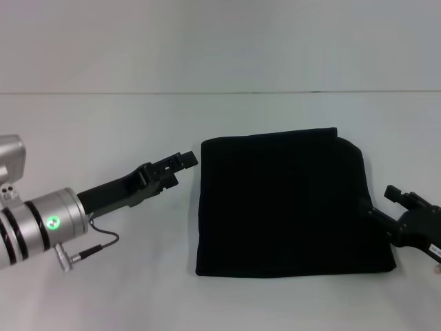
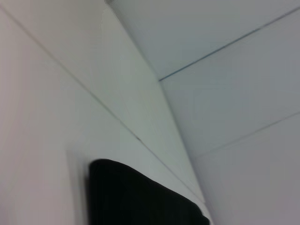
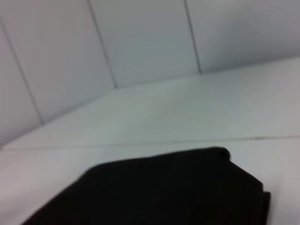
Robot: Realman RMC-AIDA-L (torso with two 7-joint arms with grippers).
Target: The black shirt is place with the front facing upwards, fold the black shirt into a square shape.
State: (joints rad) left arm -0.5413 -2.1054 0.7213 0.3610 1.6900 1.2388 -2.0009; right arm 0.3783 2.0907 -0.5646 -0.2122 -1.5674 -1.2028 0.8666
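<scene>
One garment under inspection: the black shirt, lying flat on the white table, centre to right of the head view, already reduced to a compact, near-square packet. No lettering or neck label on show. Far right corner rounded and slightly stepped, layers not quite flush there, confirmed in the right wrist view. Only one dark corner caught in the left wrist view.

Left gripper: held above the table just beside the packet's far left corner, apart from the cloth, nothing seen in it. Wide open.

Right gripper: at the packet's right edge, low down, tip against or over the cloth. Black on black, but wide open, with no cloth pinched.

Risks noted, as judgement only:
- Dragging of the right edge on withdrawal, if cloth catches on that tool; likely result a pulled-open top layer and a lost square.
- Snagging of the far left corner, if the left tool travels sideways below its present height.
- Further slippage at the stepped far right corner, given loose, unpressed layers.
- Skewing of the whole packet on the smooth table under any sideways push.

Zero containers in view; nothing to report as held in or placed inside anything
</scene>
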